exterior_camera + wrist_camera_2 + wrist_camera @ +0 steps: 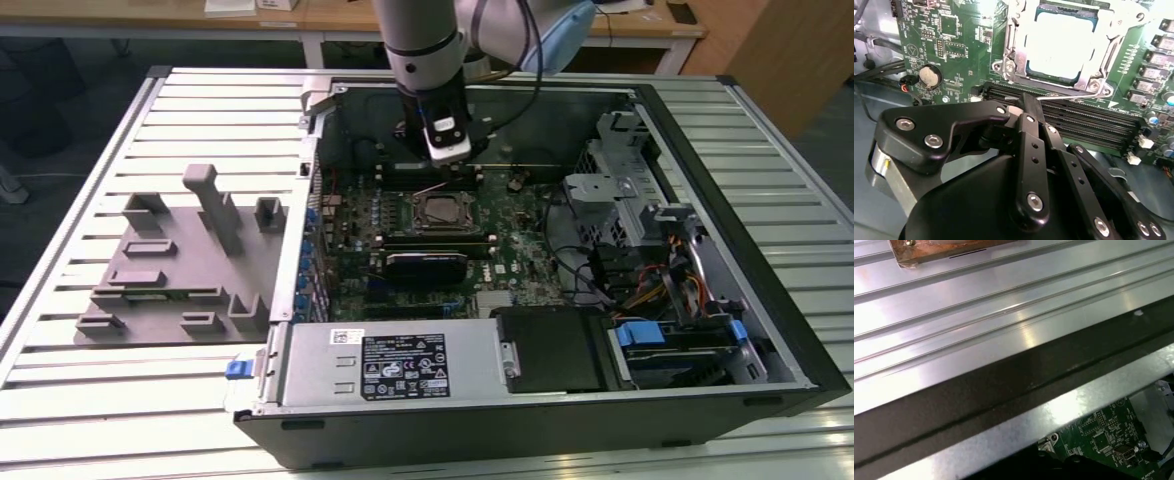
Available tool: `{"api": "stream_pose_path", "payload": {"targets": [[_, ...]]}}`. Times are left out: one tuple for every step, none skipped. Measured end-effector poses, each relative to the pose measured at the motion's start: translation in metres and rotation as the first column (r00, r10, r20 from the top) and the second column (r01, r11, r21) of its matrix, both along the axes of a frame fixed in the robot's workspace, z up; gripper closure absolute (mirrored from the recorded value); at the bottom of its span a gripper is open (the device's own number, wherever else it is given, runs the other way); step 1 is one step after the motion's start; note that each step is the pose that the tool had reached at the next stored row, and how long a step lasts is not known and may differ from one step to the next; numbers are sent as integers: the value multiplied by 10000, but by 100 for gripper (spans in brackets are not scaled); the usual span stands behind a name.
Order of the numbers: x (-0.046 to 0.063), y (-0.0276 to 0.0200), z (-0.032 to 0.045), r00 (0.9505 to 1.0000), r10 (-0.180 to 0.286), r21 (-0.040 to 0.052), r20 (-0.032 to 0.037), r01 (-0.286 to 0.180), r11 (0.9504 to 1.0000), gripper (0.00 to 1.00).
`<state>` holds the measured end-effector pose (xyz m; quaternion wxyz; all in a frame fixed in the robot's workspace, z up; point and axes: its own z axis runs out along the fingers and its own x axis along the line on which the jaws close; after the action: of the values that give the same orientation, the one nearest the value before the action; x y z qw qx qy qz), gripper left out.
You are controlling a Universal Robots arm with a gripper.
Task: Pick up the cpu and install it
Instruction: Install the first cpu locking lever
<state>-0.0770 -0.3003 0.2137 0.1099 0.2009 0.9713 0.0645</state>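
The cpu [1056, 44] lies flat in the socket on the green motherboard, its shiny silver top showing inside the metal bracket [1104, 60]. In the exterior view the cpu [438, 210] sits in the middle of the open computer case [747, 300]. My gripper [447, 155] hangs just behind the socket, inside the case. In the second wrist view my gripper [1023, 102] is shut with nothing held. Its tip is right beside the thin wire lever [1069, 97] that runs along the socket's edge. Whether the tip touches the lever is unclear.
A grey fixture block [174, 265] lies on the ribbed table at the exterior view's left. A power supply with a white label [387, 365] fills the case's front. Cables and drive cages [627, 270] crowd the right. Black memory slots [1089, 122] run beside the socket.
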Motion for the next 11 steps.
{"api": "stream_pose_path", "payload": {"targets": [[0, 0, 0, 10000, 1, 0, 5, -1, 10000, 89], [0, 0, 0, 10000, 1, -1, 6, -1, 10000, 89], [0, 0, 0, 10000, 1, -1, 6, -1, 10000, 89], [0, 0, 0, 10000, 1, -1, 6, -1, 10000, 89], [0, -1, -2, 10000, 1, 0, 7, -1, 10000, 89], [0, 0, -7, 10000, -6, 1, 9, 6, 10000, 89], [0, -1, -14, 10000, -27, 0, 8, 27, 10000, 89], [0, 0, -22, 10000, -57, -1, 7, 57, 10000, 89], [0, 0, -31, 10000, -97, 0, 9, 97, 10000, 89], [-1, 0, -38, 9999, -139, 0, 11, 139, 9999, 89], [-2, 0, -43, 9998, -173, -1, 10, 173, 9998, 89]]}}
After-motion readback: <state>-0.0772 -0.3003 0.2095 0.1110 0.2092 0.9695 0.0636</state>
